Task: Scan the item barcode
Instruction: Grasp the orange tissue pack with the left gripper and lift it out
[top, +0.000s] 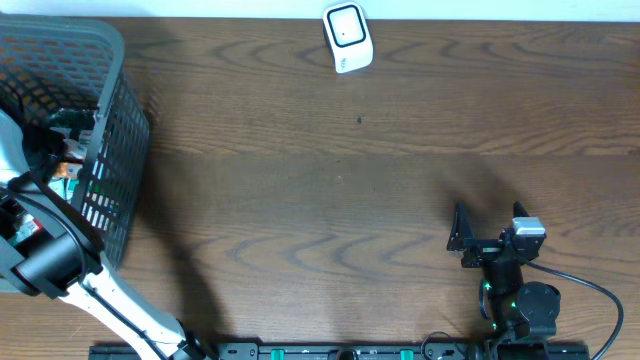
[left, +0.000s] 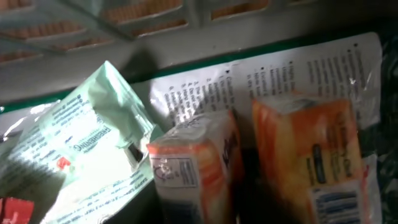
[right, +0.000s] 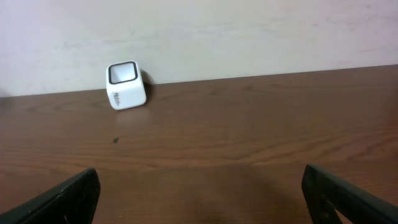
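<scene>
– Orange pack (left: 193, 171), the rounded one: where is it?
– Down in the grey basket (top: 112, 150) at the left end of the tabletop (top: 330, 190). A second orange pack (left: 308, 155) sits just beside it. Both lie on a white printed packet (left: 298, 74), and a pale green pouch (left: 87, 149) lies at their left.
– And the left hand (top: 45, 140)?
– It reaches down into that basket. Its fingers show in neither view, but it is fairly narrow; I cannot tell whether it is holding anything.
– The right hand (right: 199, 202)?
– Spread wide, gripping nothing, low over the tabletop's front right.
– Where is the scanner (top: 348, 37)?
– It stands at the far edge of the tabletop, a small white block with a dark-framed window. It is well apart from the basket and from the right hand.
</scene>
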